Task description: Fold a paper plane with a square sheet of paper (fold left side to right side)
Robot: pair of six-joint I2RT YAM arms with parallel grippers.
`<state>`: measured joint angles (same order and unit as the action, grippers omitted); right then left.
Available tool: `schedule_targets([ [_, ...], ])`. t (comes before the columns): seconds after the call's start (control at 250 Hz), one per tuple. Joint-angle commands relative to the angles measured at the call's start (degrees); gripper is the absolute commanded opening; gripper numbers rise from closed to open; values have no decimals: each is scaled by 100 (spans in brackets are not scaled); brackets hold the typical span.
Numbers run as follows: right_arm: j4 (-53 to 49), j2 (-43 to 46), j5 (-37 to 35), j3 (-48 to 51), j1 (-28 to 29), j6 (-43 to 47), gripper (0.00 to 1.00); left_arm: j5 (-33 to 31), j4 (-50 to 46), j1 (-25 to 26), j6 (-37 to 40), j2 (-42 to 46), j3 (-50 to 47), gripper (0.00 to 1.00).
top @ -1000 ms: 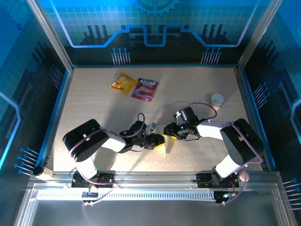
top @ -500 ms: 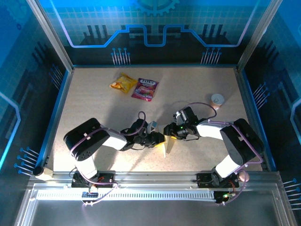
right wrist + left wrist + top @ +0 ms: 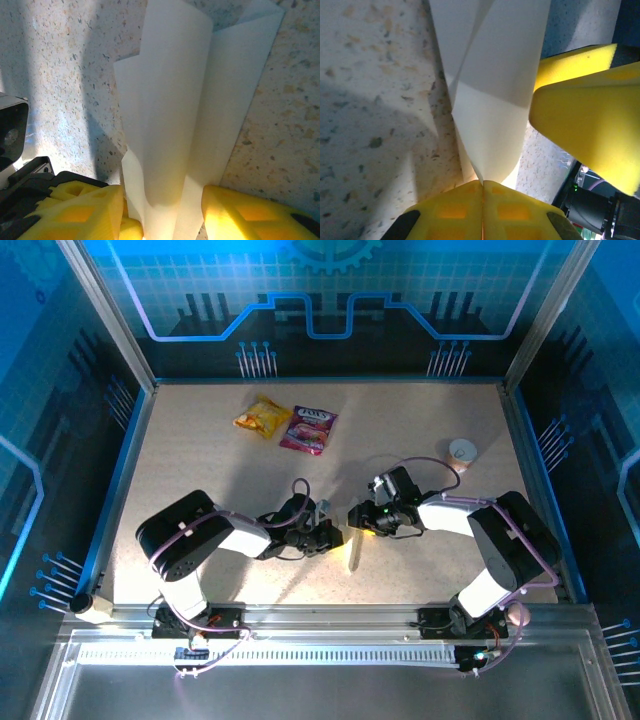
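White paper plane [image 3: 352, 552], a narrow, partly folded strip, stands on edge near the middle of the table's [image 3: 200, 470] near edge, between the two claws. In the left wrist view its lower tip [image 3: 490, 100] enters the seam of the left gripper [image 3: 482, 184], whose yellow fingers are pressed together and pinch it. In the right wrist view the folded layers [image 3: 175, 125] rise between the yellow fingers of the right gripper [image 3: 162, 205], which stand apart, one on each side. Whether their pads press the paper cannot be told.

Compared with one second ago, the left claw has closed from part-spread to clamped. The paper now appears from above as a thinner strip. The right arm and its finger spacing are unchanged.

Both arms lie low over the table with elbows bent outward and forearms pointing inward. From above, the left gripper [image 3: 338, 537] and the right gripper [image 3: 360, 520] almost meet over the paper.

A yellow snack packet [image 3: 262, 417] and a pink snack packet [image 3: 309, 429] lie side by side toward the far edge. A small white cup [image 3: 462, 451] sits toward the right edge.
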<state>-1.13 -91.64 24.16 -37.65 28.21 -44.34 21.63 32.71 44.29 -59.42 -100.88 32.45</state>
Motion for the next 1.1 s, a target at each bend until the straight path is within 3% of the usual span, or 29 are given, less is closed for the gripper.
schedule_targets([
  [0.0,-194,-443,-298,94,263,171,48,-98,-213,-34,194,87,54,7],
  [0.695,-199,-290,-231,51,308,137,48,-172,-585,96,402,-195,370,3],
  [1.095,-90,50,-127,173,245,-39,48,-543,-952,376,361,-180,238,2],
])
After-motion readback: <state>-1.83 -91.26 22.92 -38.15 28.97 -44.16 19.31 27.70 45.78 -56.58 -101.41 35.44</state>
